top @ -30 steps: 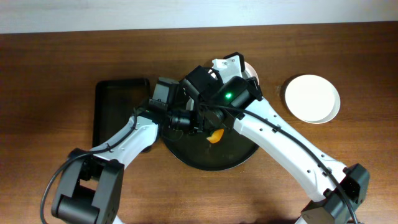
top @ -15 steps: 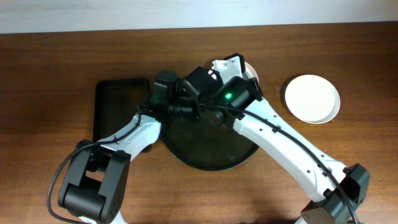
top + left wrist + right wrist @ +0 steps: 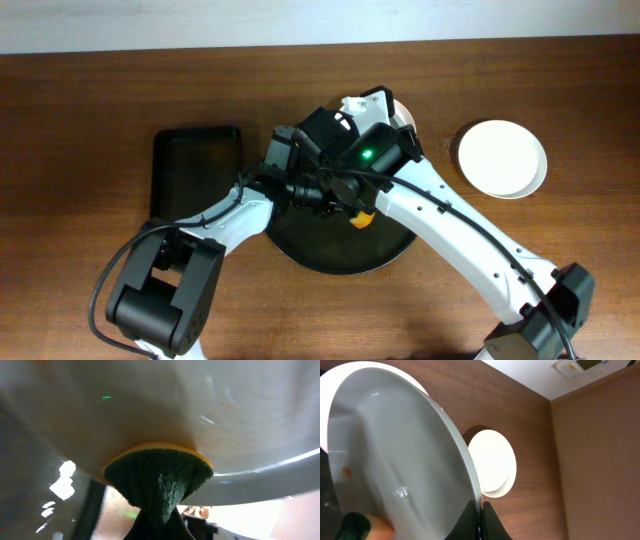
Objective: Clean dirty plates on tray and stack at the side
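– Over the round tray (image 3: pixel 330 255), at the middle of the table (image 3: pixel 80 120): what is found?

– One white plate (image 3: pixel 405 460), held up off the tray and tilted steeply on edge. The right gripper (image 3: pixel 481 515) has its jaws pinched on the plate's rim, one finger on each face.

– Condition of that plate?

– A small orange smear (image 3: pixel 347 472) near its far edge. The rest of the face reads glossy.

– The left gripper (image 3: pixel 157 522)?

– Jaws pressed onto a sponge (image 3: pixel 157 477), green scouring side towards the camera, yellow backing flat against the plate's surface. Contact is confirmed in both wrist views.

– Other plates?

– One white plate (image 3: pixel 502 158) lies flat on the table to the right, well apart from the tray. A white edge shows behind the held plate; I cannot tell what it rests on.

– Anything else?

– A rectangular tray (image 3: pixel 195 170), black, lies just left of the round one.
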